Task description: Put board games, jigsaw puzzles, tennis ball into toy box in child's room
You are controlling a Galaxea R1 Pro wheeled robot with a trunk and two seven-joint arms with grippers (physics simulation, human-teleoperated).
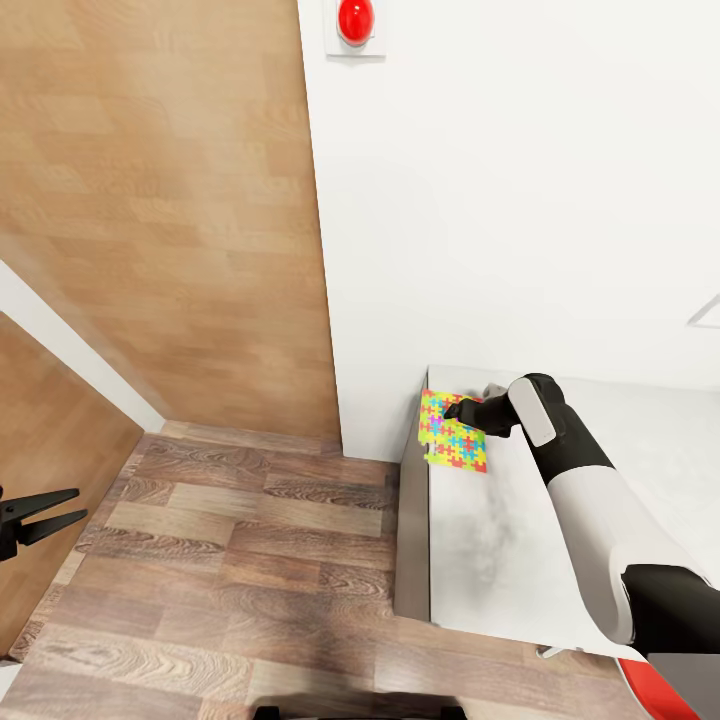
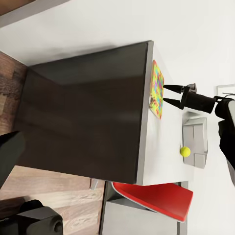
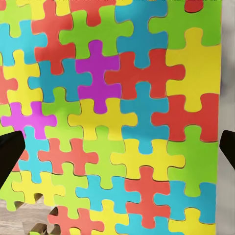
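Head view: right gripper [image 1: 452, 410], fingers open, hovers over a jigsaw [image 1: 452, 443] at the bench [image 1: 500, 540] corner; left gripper [image 1: 55, 510] open at 9 o'clock. Ball [image 2: 185, 152] sits beside the box [image 2: 196, 142], still outside.

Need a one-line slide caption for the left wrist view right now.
Right gripper open above the jigsaw puzzle at the table edge, tennis ball beside the toy box.

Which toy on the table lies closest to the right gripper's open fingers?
The jigsaw puzzle, at the table's edge below the right gripper; the tennis ball lies farther off.
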